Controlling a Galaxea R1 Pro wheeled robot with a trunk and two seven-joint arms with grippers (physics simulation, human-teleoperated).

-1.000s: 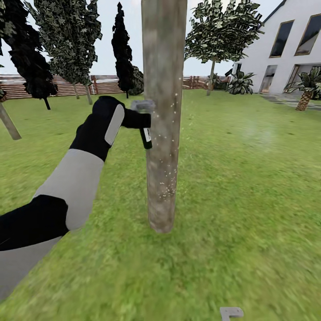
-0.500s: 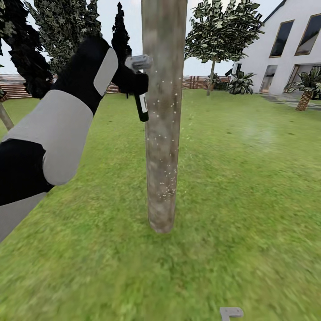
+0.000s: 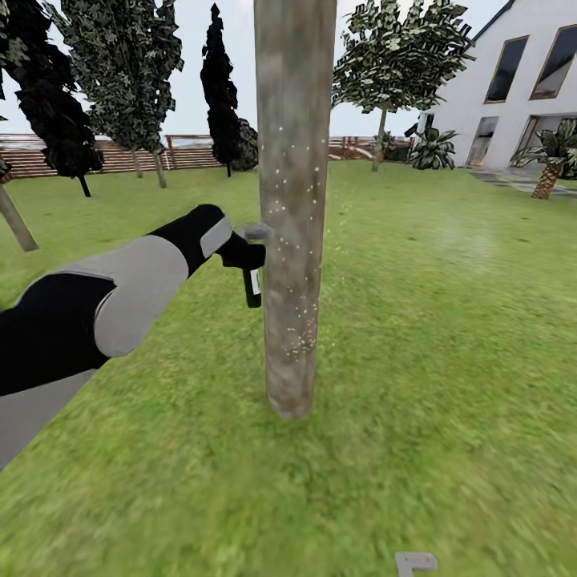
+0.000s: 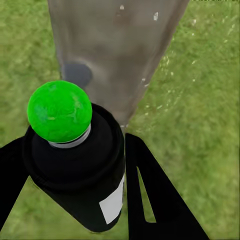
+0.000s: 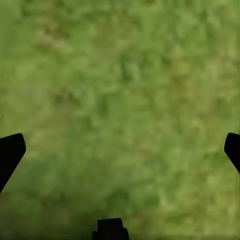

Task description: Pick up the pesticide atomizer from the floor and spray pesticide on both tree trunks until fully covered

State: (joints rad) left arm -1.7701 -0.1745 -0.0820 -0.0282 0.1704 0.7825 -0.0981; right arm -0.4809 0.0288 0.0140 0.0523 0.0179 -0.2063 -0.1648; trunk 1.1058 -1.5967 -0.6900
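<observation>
Left gripper (image 3: 244, 255), fingers clamped on the pesticide atomizer (image 3: 252, 286), has dropped from high to mid-frame against the tree trunk (image 3: 293, 200); sweep working downward. Right fingers (image 5: 11, 152) spread, empty.

the tree trunk (image 3: 293, 208) stands upright in the lawn (image 3: 449, 336), close in front of the camera. just to its left, the pesticide atomizer (image 3: 252, 282) hangs upright in the left gripper (image 3: 244, 255), its head touching or nearly touching the bark. behind the trunk to the left runs a fence (image 3: 104, 156) with narrow trees (image 3: 220, 88) before it. behind it to the right stand a second tree (image 3: 397, 56) and, farther right, a house (image 3: 521, 88).
</observation>
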